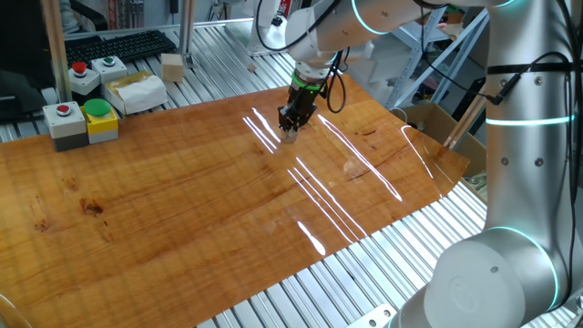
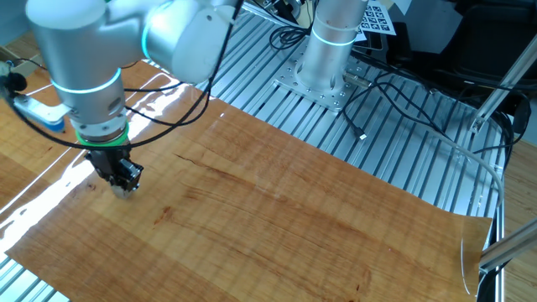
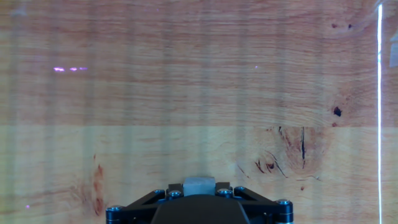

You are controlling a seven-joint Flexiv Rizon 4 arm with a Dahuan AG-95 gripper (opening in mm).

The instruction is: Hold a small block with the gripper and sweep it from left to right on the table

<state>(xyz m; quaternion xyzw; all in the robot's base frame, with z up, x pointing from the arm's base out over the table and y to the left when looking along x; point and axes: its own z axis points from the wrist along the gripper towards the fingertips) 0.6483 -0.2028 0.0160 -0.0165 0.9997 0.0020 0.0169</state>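
Observation:
My gripper (image 1: 290,130), black with a green ring, points straight down at the far middle of the orange-brown table (image 1: 200,210). It is shut on the small block (image 3: 199,184), a pale cube that shows between the jaws at the bottom of the hand view. The block sits at or just above the board. In the other fixed view the gripper (image 2: 122,188) stands near the table's left end and the block (image 2: 124,192) shows as a pale speck at its tip.
Button boxes (image 1: 80,121), a larger pale wooden block (image 1: 172,66), a wrapped package (image 1: 135,89) and a keyboard (image 1: 114,46) lie beyond the table's far-left edge. Ribbed aluminium slats (image 2: 403,143) surround the board. Cables (image 2: 394,101) trail near the arm base (image 2: 323,75).

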